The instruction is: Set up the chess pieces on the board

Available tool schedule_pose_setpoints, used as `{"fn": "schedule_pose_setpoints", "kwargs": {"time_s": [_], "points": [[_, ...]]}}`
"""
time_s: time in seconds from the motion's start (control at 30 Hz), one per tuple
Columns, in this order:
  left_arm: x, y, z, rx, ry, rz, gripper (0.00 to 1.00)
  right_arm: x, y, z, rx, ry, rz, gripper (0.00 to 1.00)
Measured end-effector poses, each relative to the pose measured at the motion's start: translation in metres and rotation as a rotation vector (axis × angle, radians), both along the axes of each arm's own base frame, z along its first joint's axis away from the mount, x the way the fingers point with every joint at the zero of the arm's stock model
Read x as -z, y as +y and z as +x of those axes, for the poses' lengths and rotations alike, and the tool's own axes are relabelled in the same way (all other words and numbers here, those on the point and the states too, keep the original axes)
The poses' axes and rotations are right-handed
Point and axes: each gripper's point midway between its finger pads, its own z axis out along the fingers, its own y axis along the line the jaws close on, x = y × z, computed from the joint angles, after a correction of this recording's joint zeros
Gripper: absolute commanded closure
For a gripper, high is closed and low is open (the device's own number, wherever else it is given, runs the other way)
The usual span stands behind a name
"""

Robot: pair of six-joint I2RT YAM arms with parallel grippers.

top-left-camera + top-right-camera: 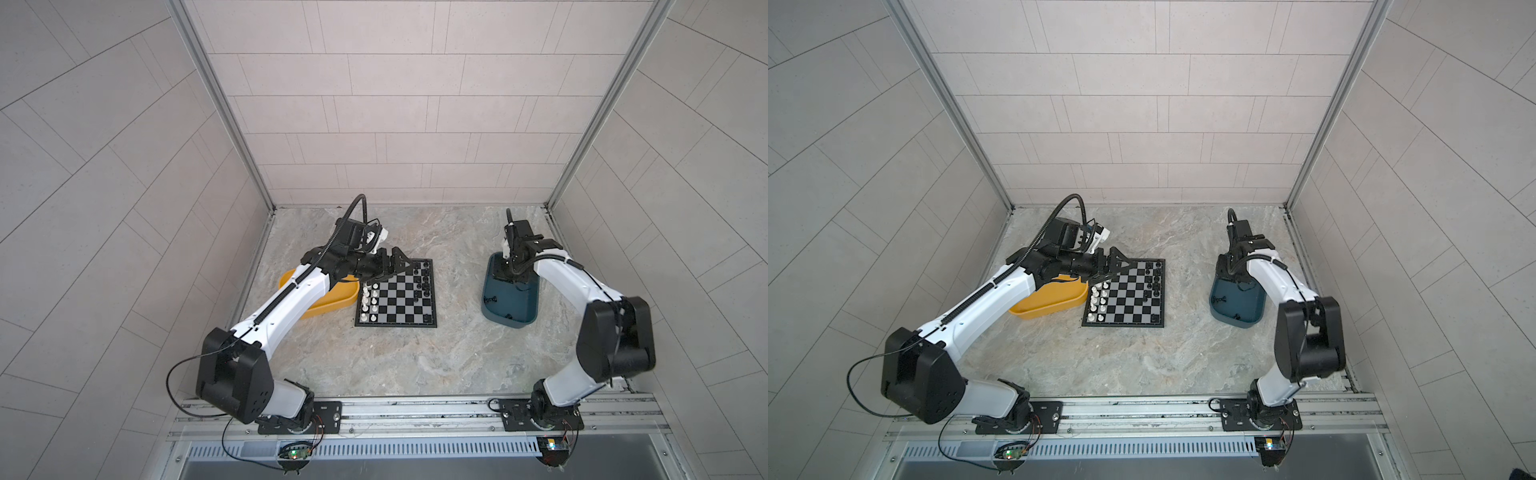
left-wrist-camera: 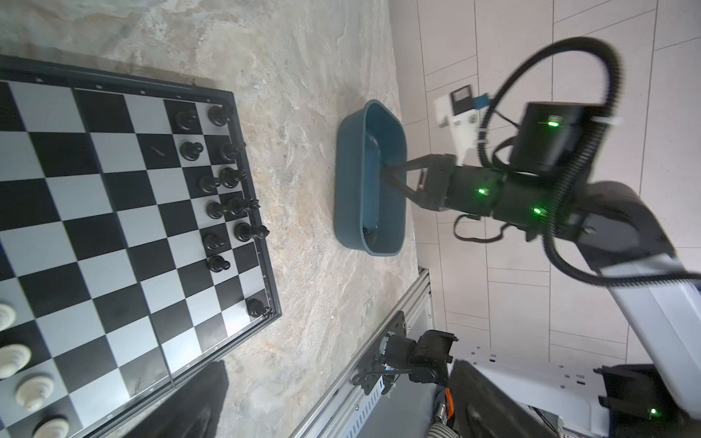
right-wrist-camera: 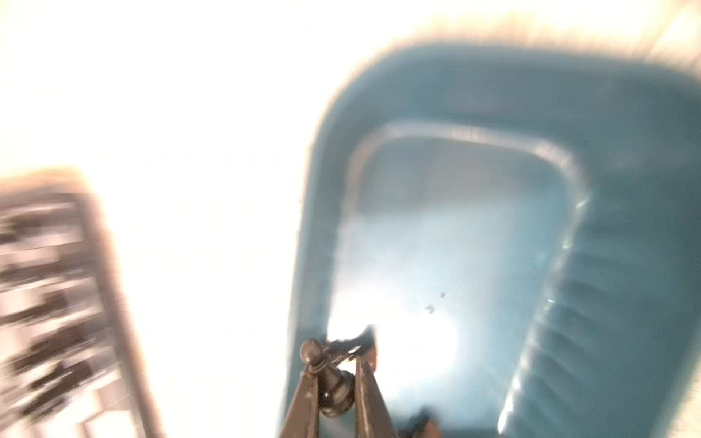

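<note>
While the board (image 1: pixel 399 301) lies flat between the yellow tray (image 1: pixel 328 305) and the teal tray (image 1: pixel 519 305), the left gripper (image 1: pixel 401 268) hangs over its far left corner, jaws wide apart, empty. Right gripper (image 3: pixel 333 364) over the teal tray, jaws clamped on a black pawn (image 3: pixel 333 390). White chess pieces (image 1: pixel 365 300) line the board's left edge, black chess pieces (image 1: pixel 424 282) its right.

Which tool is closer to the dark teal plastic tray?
Right. The right tool, holding a black pawn, reaches into the teal tray; the left tool hovers over the checkered chessboard's far left corner.
</note>
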Motion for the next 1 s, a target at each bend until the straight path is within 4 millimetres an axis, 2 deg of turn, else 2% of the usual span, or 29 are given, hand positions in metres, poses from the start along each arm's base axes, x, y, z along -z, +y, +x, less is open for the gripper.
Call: {"fn": "schedule_pose_setpoints", "kwargs": {"time_s": [0.1, 0.2, 0.37, 0.53, 0.7, 0.87, 1.0], "points": [[-0.002, -0.005, 0.005, 0.027, -0.008, -0.002, 0.11, -0.050, 0.034, -0.012, -0.117, -0.151, 0.014, 0.99], [-0.005, -0.010, 0.007, 0.059, -0.016, -0.011, 0.15, -0.078, 0.065, -0.026, -0.244, -0.246, 0.058, 0.99], [-0.003, -0.018, 0.002, 0.117, -0.006, -0.032, 0.26, -0.091, 0.137, -0.052, -0.529, -0.320, 0.164, 1.00], [0.004, -0.041, -0.018, 0.218, 0.031, -0.053, 0.34, -0.092, 0.177, -0.065, -0.705, -0.314, 0.233, 1.00], [0.002, -0.058, -0.026, 0.264, 0.062, -0.093, 0.42, -0.086, 0.203, -0.075, -0.806, -0.295, 0.260, 1.00], [0.001, -0.064, -0.022, 0.254, 0.090, -0.122, 0.51, -0.087, 0.205, -0.077, -0.822, -0.297, 0.262, 1.00], [0.001, -0.065, -0.020, 0.238, 0.116, -0.133, 0.63, -0.088, 0.206, -0.078, -0.832, -0.298, 0.270, 1.00]]}}
